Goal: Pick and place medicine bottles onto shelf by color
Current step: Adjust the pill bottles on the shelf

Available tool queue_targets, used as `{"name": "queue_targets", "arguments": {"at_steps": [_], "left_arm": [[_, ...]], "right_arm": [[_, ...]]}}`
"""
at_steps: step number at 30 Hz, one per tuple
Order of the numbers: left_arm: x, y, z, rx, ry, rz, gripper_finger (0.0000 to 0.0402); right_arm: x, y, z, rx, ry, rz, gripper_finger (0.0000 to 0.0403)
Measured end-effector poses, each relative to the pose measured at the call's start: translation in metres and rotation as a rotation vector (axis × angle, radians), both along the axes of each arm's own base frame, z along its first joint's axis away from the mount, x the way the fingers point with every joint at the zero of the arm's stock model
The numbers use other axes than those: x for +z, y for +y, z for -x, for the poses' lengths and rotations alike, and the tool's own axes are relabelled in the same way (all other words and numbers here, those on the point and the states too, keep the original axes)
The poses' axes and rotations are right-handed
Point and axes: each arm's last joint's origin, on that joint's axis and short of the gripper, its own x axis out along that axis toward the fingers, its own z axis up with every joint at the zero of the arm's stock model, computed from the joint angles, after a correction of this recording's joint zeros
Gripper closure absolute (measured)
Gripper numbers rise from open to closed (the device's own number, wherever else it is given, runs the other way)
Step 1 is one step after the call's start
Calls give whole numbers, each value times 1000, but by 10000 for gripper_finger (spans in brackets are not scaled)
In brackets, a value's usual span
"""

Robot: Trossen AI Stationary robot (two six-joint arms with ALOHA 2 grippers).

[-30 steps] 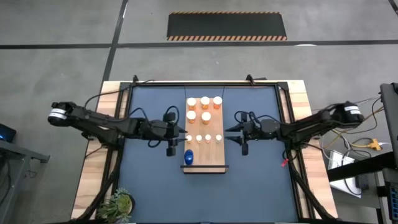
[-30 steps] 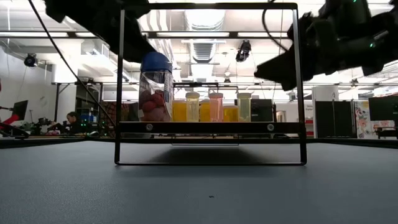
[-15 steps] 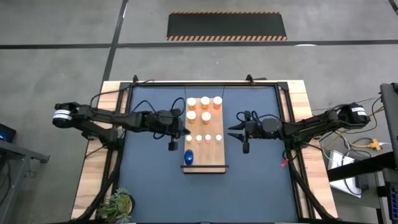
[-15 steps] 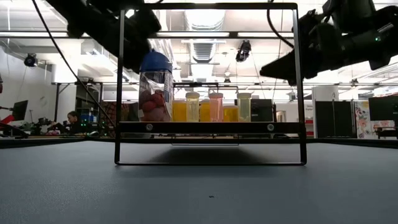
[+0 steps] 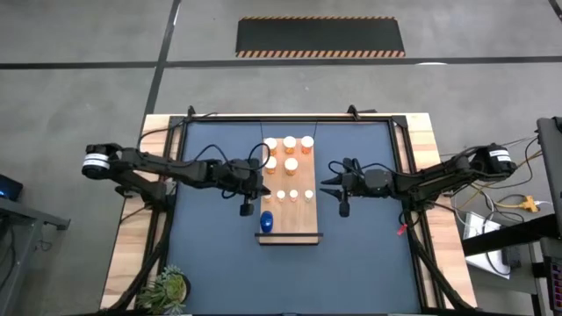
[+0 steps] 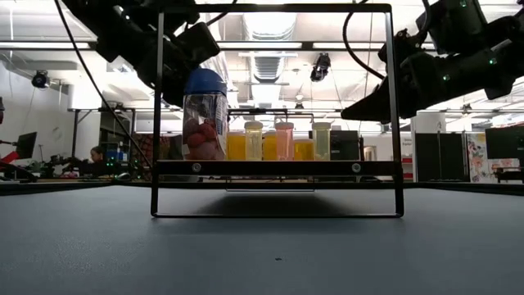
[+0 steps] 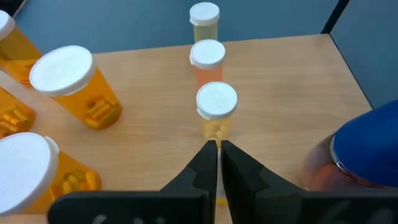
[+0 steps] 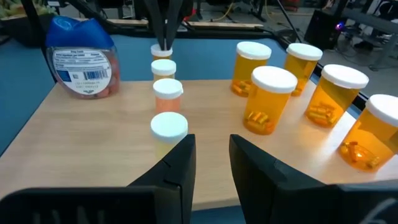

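Observation:
The shelf (image 5: 303, 224) is a light wooden board raised in a black frame. On it stand several large orange bottles (image 5: 290, 163) with white caps, a row of small white-capped bottles (image 5: 294, 195) and one blue bottle (image 5: 266, 221). My left gripper (image 7: 217, 147) is shut at the shelf's left edge. It points slanting down at the row's leftmost small bottle (image 7: 216, 109). My right gripper (image 8: 211, 152) stands open at the shelf's right edge, just off the rightmost small bottle (image 8: 169, 127), with nothing between its fingers. My left gripper's shut fingertips (image 7: 210, 152) stand right at the cap of the leftmost small bottle (image 7: 216, 129), coming from the table's left and slanting down. I cannot tell whether they touch it. The bottle stands upright on the shelf.
The shelf's black frame uprights (image 6: 155, 115) rise at its corners beside the blue bottle (image 6: 205, 115). A green plant (image 5: 167, 287) sits at the table's near left corner. Dark mat lies bare in front of the shelf. A person (image 6: 94, 157) sits far off in the room.
My left gripper has moved toward the table's right edge and a little down, up to the left end of the small-bottle row. My right gripper has tipped, its fingertips lower than before. The bottles have stayed where they were.

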Motion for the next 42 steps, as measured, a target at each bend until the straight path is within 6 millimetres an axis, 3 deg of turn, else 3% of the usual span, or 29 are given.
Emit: {"name": "queue_targets", "arguments": {"at_steps": [17, 24, 29, 34, 37, 42], "left_arm": [[2, 0, 1, 0, -9, -9, 396], [21, 0, 1, -14, -76, -36, 395], [40, 0, 7, -63, -172, -127, 395], [56, 0, 14, -101, -295, -230, 395], [58, -1, 20, -121, -348, -291, 395], [59, -1, 32, -146, -390, -363, 395]], "right_arm": [[0, 0, 0, -2, -4, -9, 318], [6, 0, -3, 4, -33, 9, 329], [26, 0, -19, 16, -29, 44, 341], [62, -4, -44, 12, 176, 47, 355], [86, -11, -56, -14, 309, 28, 360], [116, -26, -73, -33, 379, -3, 365]]}}
